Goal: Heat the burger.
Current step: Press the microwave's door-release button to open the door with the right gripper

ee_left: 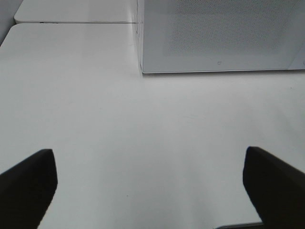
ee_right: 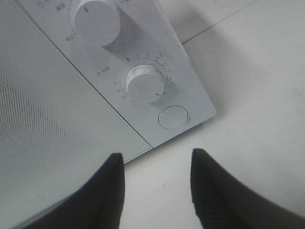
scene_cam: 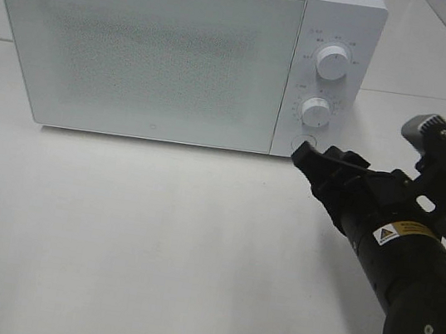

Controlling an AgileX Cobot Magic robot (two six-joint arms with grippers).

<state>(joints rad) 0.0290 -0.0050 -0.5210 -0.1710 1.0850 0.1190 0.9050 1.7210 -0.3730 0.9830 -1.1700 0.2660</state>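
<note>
Right wrist view: right claw (ee_right: 156, 156) half-spread, empty, tips just near of round door button (ee_right: 173, 117) on microwave (scene_cam: 347, 13); door (scene_cam: 139, 54) shut, burger unseen. Left claw (ee_left: 148, 155) spread wide, empty.

The right gripper (scene_cam: 303, 156) and arm (scene_cam: 415, 288) are black, with a yellow label (scene_cam: 400, 232).

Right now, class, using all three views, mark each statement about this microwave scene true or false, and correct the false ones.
1. The microwave has its door shut. True.
2. A burger stands in front of it. False: no burger is in view.
3. The right gripper points toward the round button under the lower dial. True.
4. The left gripper grips a plate. False: its jaws are wide open and hold nothing.
</note>
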